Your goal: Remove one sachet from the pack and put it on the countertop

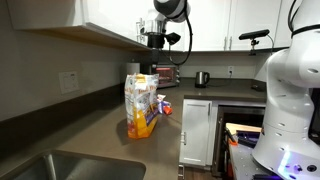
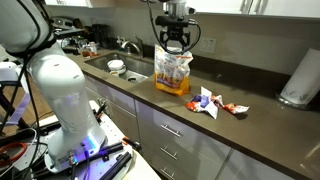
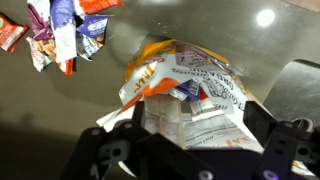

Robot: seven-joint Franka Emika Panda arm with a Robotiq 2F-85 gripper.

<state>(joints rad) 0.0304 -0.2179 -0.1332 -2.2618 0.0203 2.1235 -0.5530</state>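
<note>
The pack stands upright on the grey-brown countertop; it is white with an orange-yellow lower part. It also shows in an exterior view. My gripper hangs just above its open top, also seen in an exterior view. In the wrist view the pack's open mouth lies between my two spread fingers, and sachets show inside. My gripper is open and holds nothing. A few loose sachets lie on the countertop beside the pack, and they also show in the wrist view.
A white paper-towel roll stands at the far end of the countertop. A steel sink with a white bowl in it lies on the pack's other side. A toaster and a kettle stand further back.
</note>
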